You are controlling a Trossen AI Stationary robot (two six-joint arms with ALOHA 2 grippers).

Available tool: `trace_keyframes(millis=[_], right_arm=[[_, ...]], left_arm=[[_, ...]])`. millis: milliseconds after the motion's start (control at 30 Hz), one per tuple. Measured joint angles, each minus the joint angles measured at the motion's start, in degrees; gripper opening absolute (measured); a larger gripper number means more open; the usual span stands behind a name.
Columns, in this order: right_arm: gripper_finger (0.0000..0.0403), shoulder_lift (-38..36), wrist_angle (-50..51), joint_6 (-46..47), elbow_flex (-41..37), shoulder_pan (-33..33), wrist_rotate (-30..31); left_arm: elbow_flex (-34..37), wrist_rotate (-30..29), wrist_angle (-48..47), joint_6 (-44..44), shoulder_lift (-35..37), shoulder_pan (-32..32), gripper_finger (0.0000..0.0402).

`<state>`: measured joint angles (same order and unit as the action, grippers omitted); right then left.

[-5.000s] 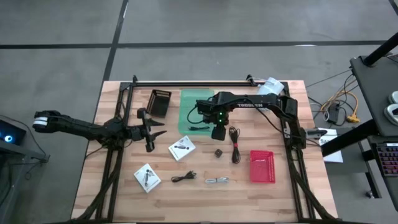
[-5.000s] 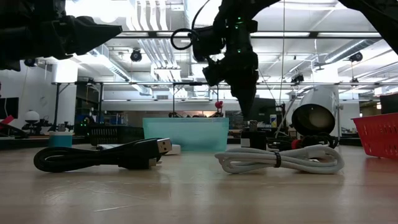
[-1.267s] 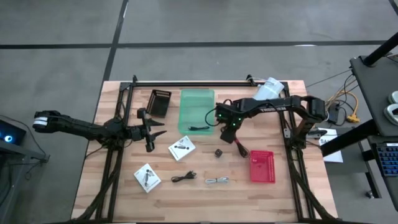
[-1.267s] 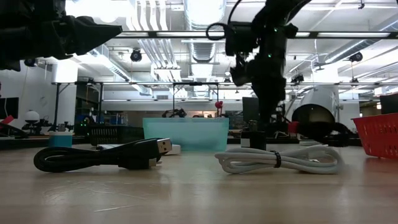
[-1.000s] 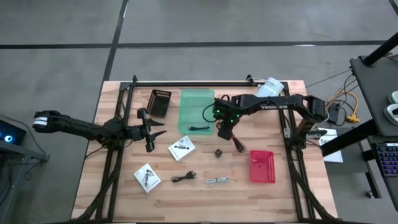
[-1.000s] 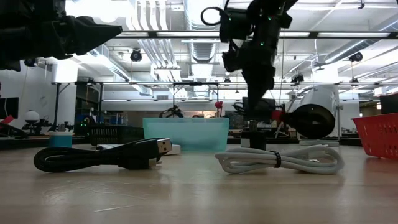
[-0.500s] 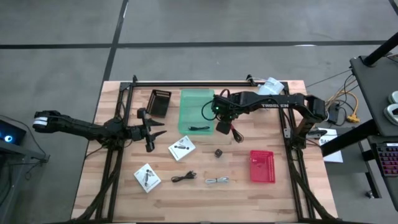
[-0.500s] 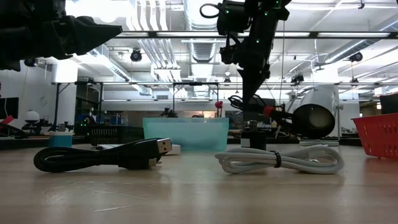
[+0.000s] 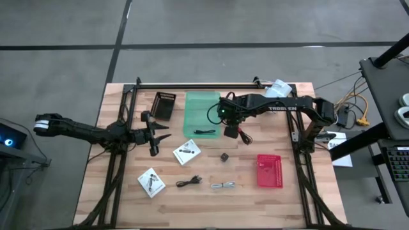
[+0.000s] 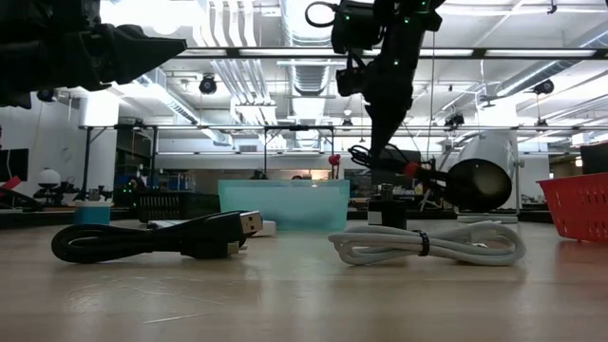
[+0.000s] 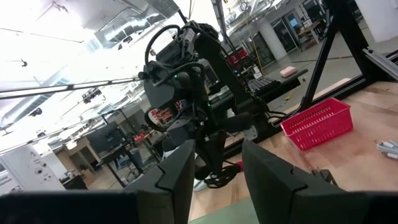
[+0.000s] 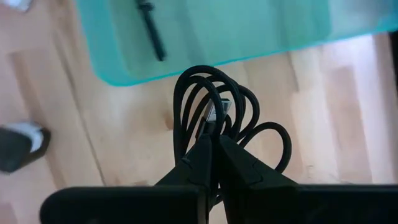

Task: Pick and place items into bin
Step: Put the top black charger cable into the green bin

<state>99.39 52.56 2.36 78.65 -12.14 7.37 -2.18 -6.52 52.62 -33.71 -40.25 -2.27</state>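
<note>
**Black cable in the air beside the green bin**

You are looking at a coiled black cable [image 12: 214, 118] hanging from the right gripper [image 12: 212, 146], whose fingers are pinching tight on its loops. In the high view that gripper [image 9: 231, 131] is hovering over bare wood just beside the green bin [image 9: 202, 102], on the bin's right edge, and the cable [image 9: 243, 136] is trailing out to the gripper's right. From table height the cable [image 10: 404, 169] is dangling clear of the tabletop.

Inside the bin another black cable [image 9: 204, 133] is lying near the front wall; the right wrist view is showing it too [image 12: 151, 28].

Working outward on the table [image 9: 287, 195]:
- A small dark cube [image 9: 224, 156] is sitting in front of the gripper, apart from it.
- One white packet [image 9: 186, 153] is lying left of the cube, and a second packet [image 9: 151, 182] farther left and nearer the front edge.
- A short black cable [image 9: 188, 182] and a pale grey cable [image 9: 222, 185] are resting near the front, side by side but not touching. The low view is showing both up close [image 10: 157, 237] [image 10: 427, 244].
- A red basket [image 9: 269, 170] is standing to the right, a black basket [image 9: 163, 105] left of the bin.

The left gripper [image 9: 154, 136] is waiting above the table's left side, well apart from the bin. Its fingers [image 11: 177, 180] are standing apart with nothing between them.
</note>
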Motion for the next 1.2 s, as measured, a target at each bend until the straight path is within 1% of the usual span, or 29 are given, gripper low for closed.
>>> trace_keyframes(millis=[333,500,600,733,900,967,1033,1200], right_arm=[[0.0008,0.0,-0.1,-13.2,0.1,0.0,-11.5],[0.0008,0.0,-0.9,-18.0,0.1,0.0,-19.4],[0.0008,0.0,-2.1,-20.5,0.1,0.0,-26.3],[0.0008,0.0,-6.5,-24.2,0.1,0.0,-38.0],[0.0008,0.0,-14.1,-31.9,0.1,0.0,-53.1],[0.0008,0.0,-17.6,-34.3,-0.1,0.0,-56.8],[0.0008,0.0,-21.5,-36.5,-0.4,0.1,-59.2],[0.0008,0.0,-27.7,-46.3,-1.4,0.3,-63.9]], left_arm=[[0.0,0.0,0.0,0.0,0.0,0.0,0.0118],[0.0,0.0,0.0,0.0,0.0,0.0,0.0118],[0.0,0.0,0.0,0.0,0.0,0.0,0.0118],[0.0,0.0,0.0,0.0,0.0,0.0,0.0118],[0.0,0.0,0.0,0.0,0.0,0.0,0.0118],[0.0,0.0,0.0,0.0,0.0,0.0,0.0118],[0.0,0.0,0.0,0.0,0.0,0.0,0.0118],[0.0,0.0,0.0,0.0,0.0,0.0,0.0118]])
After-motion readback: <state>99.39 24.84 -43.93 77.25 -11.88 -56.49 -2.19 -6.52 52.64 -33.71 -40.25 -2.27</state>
